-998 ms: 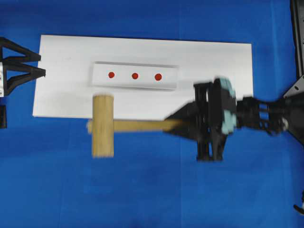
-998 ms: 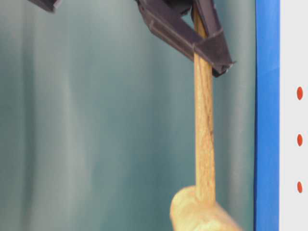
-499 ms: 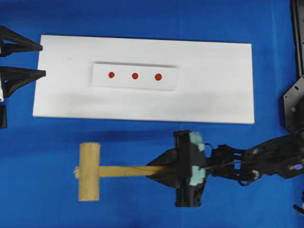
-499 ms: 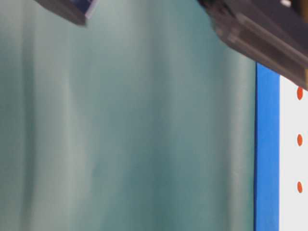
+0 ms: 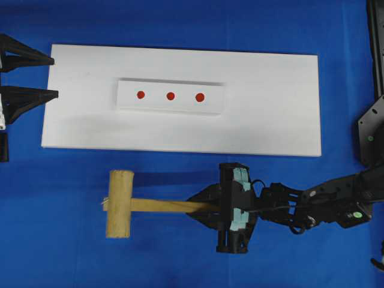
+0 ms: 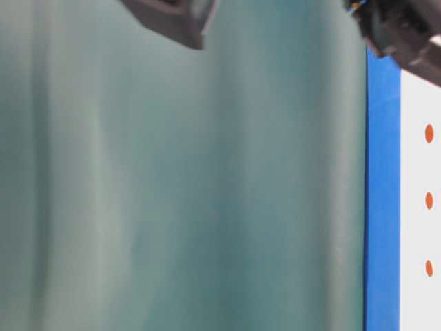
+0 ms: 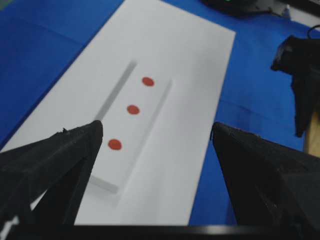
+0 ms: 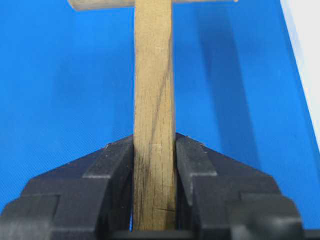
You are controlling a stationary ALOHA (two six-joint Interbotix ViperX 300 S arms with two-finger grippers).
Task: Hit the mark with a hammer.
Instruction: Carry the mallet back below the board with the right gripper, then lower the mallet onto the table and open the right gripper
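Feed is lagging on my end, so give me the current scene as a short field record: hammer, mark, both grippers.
hammer: wooden mallet, over the blue cloth, below the white board in the overhead view, head pointing left
mark: largest red dot, rightmost of three on the raised white strip; nothing on it
right gripper: shut on the mallet's handle
left gripper: open, holding nothing, at the board's left edge
head over mark: no, clear of the board

The hammer (image 5: 120,204) lies beside the board (image 5: 270,120).
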